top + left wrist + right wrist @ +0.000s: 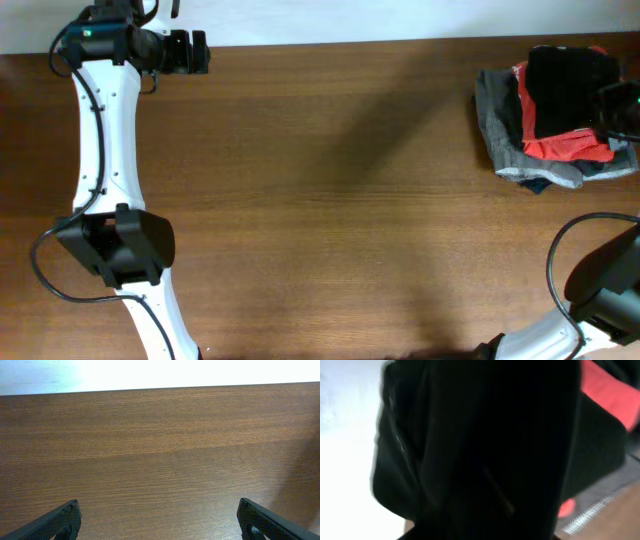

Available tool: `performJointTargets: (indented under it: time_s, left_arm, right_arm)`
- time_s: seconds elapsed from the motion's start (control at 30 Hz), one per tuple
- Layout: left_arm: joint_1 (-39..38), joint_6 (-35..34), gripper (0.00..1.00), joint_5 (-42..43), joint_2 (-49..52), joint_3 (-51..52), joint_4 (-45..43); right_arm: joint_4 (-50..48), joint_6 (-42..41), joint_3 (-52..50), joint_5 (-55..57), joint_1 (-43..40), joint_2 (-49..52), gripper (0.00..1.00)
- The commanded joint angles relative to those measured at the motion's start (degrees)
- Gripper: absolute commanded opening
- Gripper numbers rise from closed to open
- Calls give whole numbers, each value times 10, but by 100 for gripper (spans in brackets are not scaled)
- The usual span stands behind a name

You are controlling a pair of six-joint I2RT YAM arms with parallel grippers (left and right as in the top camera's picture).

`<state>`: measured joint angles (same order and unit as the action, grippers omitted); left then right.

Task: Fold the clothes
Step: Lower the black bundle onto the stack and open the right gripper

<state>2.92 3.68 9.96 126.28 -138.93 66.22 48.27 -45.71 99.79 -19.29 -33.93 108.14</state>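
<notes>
Two hands, one black garment to lift clear.
Left hand (198, 52) hangs spread wide over the desk (330, 200); far right, the black garment (565, 90) tops the red shirt (565, 148), right hand (618, 108) at it, grip hidden; best pinch black cloth only.

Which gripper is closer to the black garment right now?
Right. The right gripper is at the pile, beside the black garment, which fills its wrist view; the left gripper is across the table, at the opposite side.
</notes>
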Motion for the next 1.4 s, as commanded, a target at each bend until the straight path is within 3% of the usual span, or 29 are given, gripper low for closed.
performJointTargets:
  time_s: [0.0, 0.17, 0.4, 0.6, 0.63, 0.7, 0.73, 0.8, 0.83, 1.17, 1.37]
  left_arm:
    - [-2, 11, 99, -3, 5, 2, -2]
    - [-2, 11, 99, -3, 5, 2, -2]
    - [-2, 11, 99, -4, 5, 2, -2]
    - [-2, 11, 99, -3, 5, 2, -2]
    - [-2, 11, 99, -3, 5, 2, -2]
    - [-2, 11, 99, -3, 5, 2, -2]
    - [-2, 11, 99, -3, 5, 2, -3]
    - [-2, 11, 99, -3, 5, 2, -7]
    - [-2, 11, 99, -3, 5, 2, -9]
    - [-2, 11, 99, -4, 12, 2, -22]
    - [-2, 11, 99, -3, 38, 2, -27]
  right_arm:
    - [20, 89, 14, -38, -12, -6, 46]
    - [89, 256, 14, -75, -29, -26, 59]
    - [172, 339, 14, -75, -70, -64, 76]
    - [196, 402, 14, -75, -78, -94, 79]
    - [196, 411, 14, -75, -76, -101, 78]
    - [182, 435, 14, -75, -72, -111, 66]
    - [167, 446, 14, -74, -69, -114, 54]
    - [126, 451, 14, -70, -60, -114, 17]
    - [105, 451, 14, -69, -55, -112, 5]
    - [-84, 448, 14, 55, 17, -54, 4]
    - [-198, 446, 14, 70, 21, 15, 4]
